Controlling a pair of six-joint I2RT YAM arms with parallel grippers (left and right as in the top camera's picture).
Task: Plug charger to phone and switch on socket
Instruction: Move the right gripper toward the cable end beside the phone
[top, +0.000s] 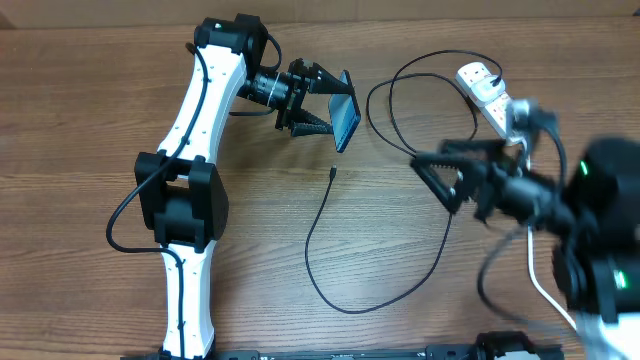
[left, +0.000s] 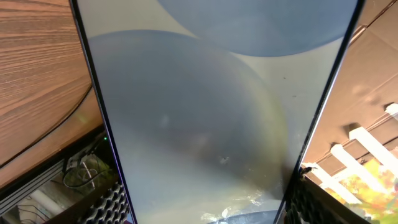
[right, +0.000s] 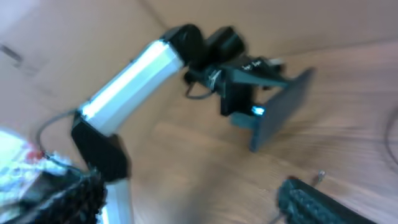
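Note:
My left gripper (top: 322, 100) is shut on the phone (top: 345, 110) and holds it on edge above the table. In the left wrist view the phone's light blue screen (left: 211, 118) fills the frame between the two fingers. The charger cable (top: 385, 300) lies looped on the table, its small connector tip (top: 332, 171) just below the phone. It runs up to the white socket strip (top: 482, 88) at the back right. My right gripper (top: 432, 170) is open and empty, right of the tip and pointing left. The right wrist view is blurred and shows the phone (right: 283, 109) and the tip (right: 320, 176).
The thick white cord (top: 535, 275) runs from the socket strip down the right side under my right arm. The black cable's loops (top: 400, 110) lie between the phone and the strip. A cardboard wall (top: 420, 8) stands at the table's back edge.

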